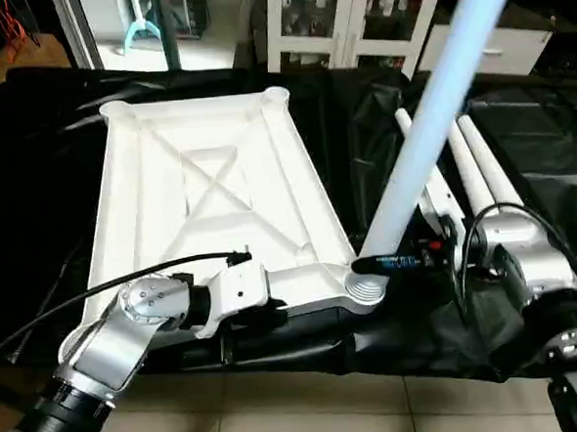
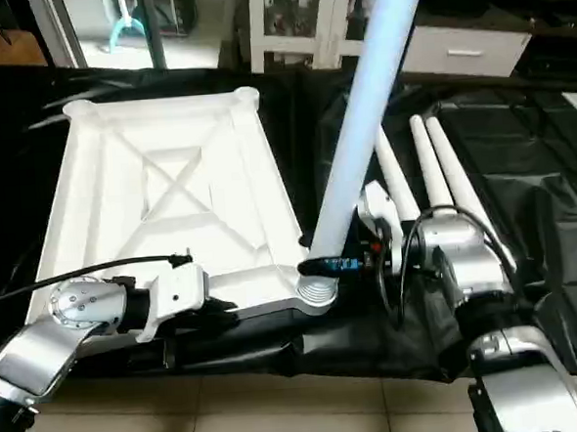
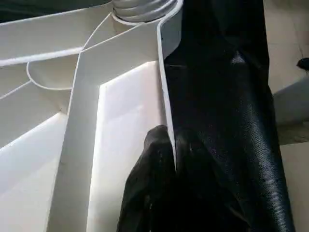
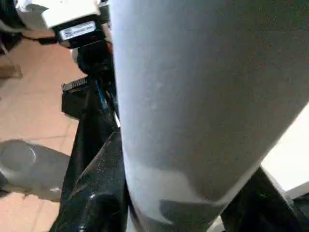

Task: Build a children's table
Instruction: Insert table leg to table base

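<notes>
- At the far left we see our left forearm (image 1: 101, 350) reaching in from the near edge of the surface (image 1: 49, 142), which is draped in black sheeting.
- Our left gripper (image 3: 175, 145) sits at the near rim of the tabletop (image 1: 208, 182); its black fingers (image 3: 149, 164) are pinched together on the thin white rim wall, one finger on each side of it, with the black sheeting just beside them.
- The tabletop lies upside down on the surface, its X-ribbed underside facing up and its round corner sockets showing at the far corners.
- At the tabletop's near right corner sits a ribbed round socket (image 1: 368, 291).
- A long white leg (image 1: 430, 119) stands in that socket, tilted so that it leans up and away to the right.
- Our right gripper (image 1: 394, 261) is at the foot of this leg, just above the socket; the black fingers (image 2: 333, 265) stand part-way apart and wrap the tube, holding it.
- In the right wrist view the held leg rises close in front of the camera, with the tiled floor (image 4: 34, 116) to one side.
- Further right, spare legs (image 1: 487, 170) lie side by side on the black sheeting, pointing away from us.
- Our silver right forearm (image 1: 531, 260) lies over their near ends.
</notes>
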{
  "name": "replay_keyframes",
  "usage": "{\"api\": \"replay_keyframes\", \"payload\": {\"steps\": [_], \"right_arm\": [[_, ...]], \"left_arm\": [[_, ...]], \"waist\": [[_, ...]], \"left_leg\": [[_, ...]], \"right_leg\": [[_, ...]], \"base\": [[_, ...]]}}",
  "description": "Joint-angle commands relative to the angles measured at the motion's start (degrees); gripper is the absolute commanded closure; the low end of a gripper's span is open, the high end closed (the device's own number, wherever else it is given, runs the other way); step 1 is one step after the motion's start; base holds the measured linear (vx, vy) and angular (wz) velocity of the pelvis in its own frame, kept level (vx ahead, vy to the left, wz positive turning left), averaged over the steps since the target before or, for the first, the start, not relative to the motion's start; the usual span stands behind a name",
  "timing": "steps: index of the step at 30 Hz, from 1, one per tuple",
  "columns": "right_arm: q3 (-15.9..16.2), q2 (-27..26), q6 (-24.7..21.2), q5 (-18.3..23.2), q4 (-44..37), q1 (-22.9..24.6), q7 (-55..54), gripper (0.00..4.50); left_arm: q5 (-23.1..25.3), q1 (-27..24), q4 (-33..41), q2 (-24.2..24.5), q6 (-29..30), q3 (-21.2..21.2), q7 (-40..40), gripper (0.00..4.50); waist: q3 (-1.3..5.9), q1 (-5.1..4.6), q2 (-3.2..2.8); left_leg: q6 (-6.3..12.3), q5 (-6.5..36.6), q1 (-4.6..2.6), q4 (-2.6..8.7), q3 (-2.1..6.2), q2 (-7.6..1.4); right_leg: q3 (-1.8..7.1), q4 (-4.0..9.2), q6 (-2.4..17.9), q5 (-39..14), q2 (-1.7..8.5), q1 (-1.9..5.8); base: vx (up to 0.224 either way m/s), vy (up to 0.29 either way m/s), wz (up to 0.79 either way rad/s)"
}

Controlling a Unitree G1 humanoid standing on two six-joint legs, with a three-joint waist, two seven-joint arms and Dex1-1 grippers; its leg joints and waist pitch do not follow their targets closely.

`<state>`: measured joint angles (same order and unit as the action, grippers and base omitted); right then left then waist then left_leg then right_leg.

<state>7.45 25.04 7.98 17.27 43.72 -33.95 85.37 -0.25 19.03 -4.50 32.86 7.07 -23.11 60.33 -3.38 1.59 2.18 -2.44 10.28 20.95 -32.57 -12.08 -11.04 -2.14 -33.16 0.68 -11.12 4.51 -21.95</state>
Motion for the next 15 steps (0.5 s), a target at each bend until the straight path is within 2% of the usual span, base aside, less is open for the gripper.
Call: {"api": "replay_keyframes", "payload": {"steps": [1,3,4,6,7,10,12,15], "right_arm": [[2.5,0.9,2.1,-8.2,5.4,4.0,-6.8,2.65],[2.4,0.7,2.6,-8.2,5.6,4.4,-7.2,2.65],[2.3,0.5,2.7,-8.2,5.6,4.8,-7.6,2.65],[1.8,0.0,2.7,-7.7,5.5,5.7,-8.3,2.65],[1.6,-0.1,2.7,-7.5,5.5,6.0,-8.5,2.65],[0.9,-0.5,1.8,-6.6,5.2,6.6,-9.2,2.65],[0.6,-0.4,1.6,-5.9,5.1,7.8,-9.8,2.65],[0.5,-0.2,2.0,-5.9,5.3,8.3,-10.3,2.65]], "left_arm": [[1.6,0.2,-0.8,0.7,-1.2,-1.2,1.1,4.50],[1.6,0.2,-0.9,0.6,-1.3,-1.3,1.0,4.50],[1.7,0.3,-0.9,0.6,-1.4,-1.3,0.9,4.50],[1.8,0.3,-1.2,0.5,-1.6,-1.2,0.8,4.50],[1.8,0.3,-1.3,0.5,-1.7,-1.2,0.7,4.50],[1.9,0.3,-1.4,0.4,-1.8,-1.2,0.7,4.50],[1.8,0.2,-1.5,0.3,-1.8,-1.2,0.9,4.50],[1.9,0.3,-1.5,0.2,-1.9,-1.3,1.0,4.50]], "waist": [[1.40,-0.77,-0.76],[1.22,-1.16,-0.56],[1.19,-1.35,-0.57],[1.15,-1.73,-0.60],[1.16,-1.98,-0.51],[1.28,-2.10,-0.48],[1.53,-2.01,-0.82],[1.55,-1.98,-0.73]], "left_leg": [[-1.09,23.2,-1.78,4.62,1.47,-2.98],[-2.06,26.5,-1.79,4.80,1.83,-2.84],[-2.50,28.9,-2.13,4.83,2.03,-2.79],[-2.91,31.0,-2.25,4.92,2.30,-2.82],[-3.00,31.6,-2.04,5.00,2.45,-2.78],[-2.80,31.7,-2.03,5.07,2.49,-2.81],[-2.74,30.9,-2.02,5.06,2.37,-2.85],[-2.52,30.2,-1.90,5.08,2.23,-2.88]], "right_leg": [[2.28,4.50,10.2,-21.8,3.17,-0.36],[2.15,4.82,9.0,-25.3,3.00,-0.61],[2.13,5.09,8.3,-27.7,3.00,-0.87],[2.11,5.31,7.7,-28.8,2.94,-1.11],[2.05,5.30,7.5,-28.6,2.91,-1.03],[2.14,5.27,7.6,-27.6,2.92,-1.12],[2.19,5.12,8.4,-25.1,2.85,-1.01],[2.19,4.95,9.2,-23.3,2.82,-0.92]], "base": [[0.000,0.000,0.00],[0.000,0.000,0.00],[0.000,0.000,0.00],[0.000,0.000,0.00],[0.000,0.000,0.00],[0.000,0.000,0.00],[0.000,0.000,0.00],[0.000,0.000,0.00]]}}
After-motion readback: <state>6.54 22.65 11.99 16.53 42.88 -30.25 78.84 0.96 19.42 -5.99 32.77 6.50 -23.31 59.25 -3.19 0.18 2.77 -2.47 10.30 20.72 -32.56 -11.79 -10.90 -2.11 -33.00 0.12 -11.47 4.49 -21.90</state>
